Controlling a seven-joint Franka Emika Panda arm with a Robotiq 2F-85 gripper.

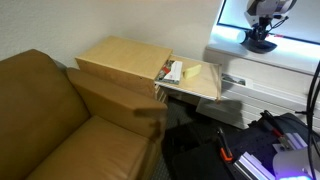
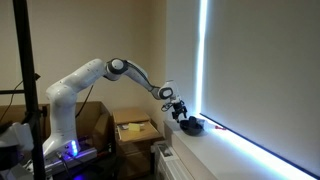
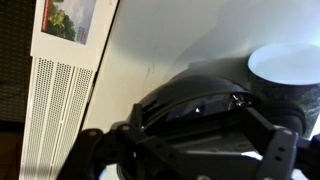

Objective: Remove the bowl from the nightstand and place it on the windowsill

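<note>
Nearest to the wrist camera are the two black fingers (image 3: 285,140) of the claw (image 3: 188,150), which stand wide apart at the lower edge of the view, one at each side. Between them lies the dark bowl (image 3: 190,105), its glossy rim turned toward the camera; whether the fingers touch it I cannot tell. The bowl rests on the white windowsill (image 3: 170,40). Just beside the bowl, toward the right edge, stands a white round object (image 3: 285,65), cut off too much to name. At the left side a white grille (image 3: 55,110) with many small holes runs downward, and above it lies a printed card (image 3: 70,22) with a small landscape picture. In an exterior view the claw (image 1: 263,33) hangs close over the bowl (image 1: 256,46) on the windowsill (image 1: 285,62), in front of a bright window. A wooden nightstand (image 1: 120,60) stands well apart from the bowl, between the windowsill and a brown leather sofa (image 1: 60,110). Some small things (image 1: 172,72), too small to name, lie in the pulled-out drawer of the nightstand. In an exterior view the white arm (image 2: 100,75) reaches out to the windowsill (image 2: 240,148), and the claw (image 2: 178,108) points down at the bowl (image 2: 191,126), a small dark shape near the bright strip of the window (image 2: 205,60).
</note>
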